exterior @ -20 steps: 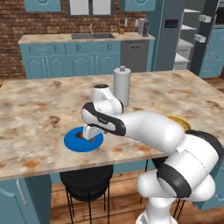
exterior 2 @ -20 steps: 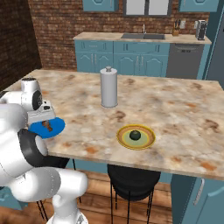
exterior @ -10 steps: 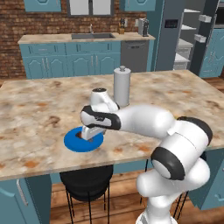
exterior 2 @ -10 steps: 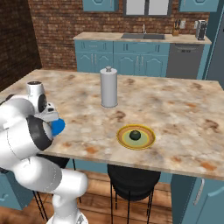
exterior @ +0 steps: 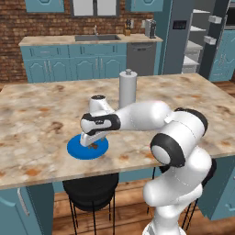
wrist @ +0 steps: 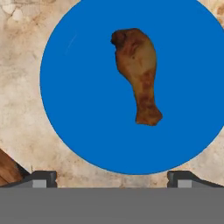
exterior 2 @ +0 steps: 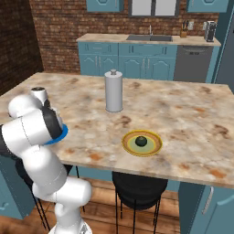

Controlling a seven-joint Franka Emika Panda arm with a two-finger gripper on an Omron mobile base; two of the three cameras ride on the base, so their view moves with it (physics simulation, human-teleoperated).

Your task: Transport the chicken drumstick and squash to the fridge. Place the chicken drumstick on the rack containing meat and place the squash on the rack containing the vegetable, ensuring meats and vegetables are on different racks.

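The fridge (exterior: 183, 41) stands far behind the marble island counter (exterior: 41, 114), past its far right corner and well apart from the blue plate (exterior: 75, 149), so the carry will be long. The blue plate sits near the counter's front edge, toward its left end, and everything that matters now is placed around it. The paper towel roll (exterior: 127, 89) stands upright beyond the plate toward the middle of the counter, and the yellow plate (exterior 2: 153, 148) with the dark green squash (exterior 2: 141, 141) lies well to the right of the blue plate, also close to the front edge. The chicken drumstick (wrist: 138, 74) lies flat on the blue plate, about at its centre. In the hand view its long axis runs nearly along the line from the fingertips outward, plump end farthest away and thin bone end nearer the gripper (wrist: 111, 177). The gripper hangs directly over the blue plate with its jaws spread wide and nothing between them. The drumstick lies ahead of the fingers and slightly toward one side, so the next descent probably needs a small forward shift. The plate's bare surface gives room on both flanks of the meat.
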